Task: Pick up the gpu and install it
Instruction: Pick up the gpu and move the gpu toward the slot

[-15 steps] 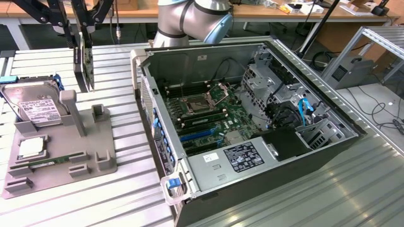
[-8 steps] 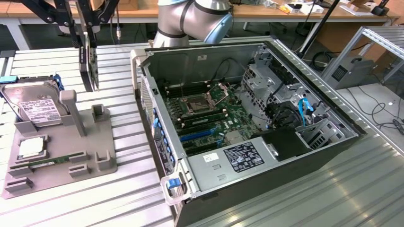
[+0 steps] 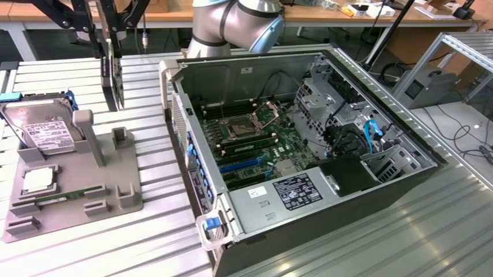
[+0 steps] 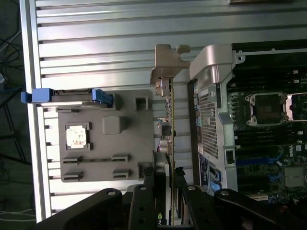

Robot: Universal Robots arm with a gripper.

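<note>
Green circuit board on edge, the gpu (image 3: 112, 78) hung upright above the ribbed metal table (image 3: 154, 236) in your arm's pincer (image 3: 112, 40), whose black fingers (image 4: 146, 191) were drawn in narrow on the card's two faces, one on each side. Its silver bracket (image 4: 169, 60) sat at the end of the card away from the fingers. You had the card between the grey holder (image 3: 115, 190) and the open computer case (image 3: 308, 242), just to the exterior view's left of the case and near its perforated end panel (image 4: 211, 120). On the holder, the hard drive (image 3: 43, 133) with its white label and blue side rails leaned in its slot. A square processor chip (image 3: 36, 182) lay flat in a recess, and a long thin memory stick (image 3: 66, 196) sat in a groove beside it. Inside the case, the motherboard (image 3: 258, 144) lay exposed with its processor socket (image 3: 246, 123) plainly visible, and blue cables (image 3: 370, 133) ran past the drive cage on the exterior view's right. Holder and case both rested on the table, well apart from each other.
</note>
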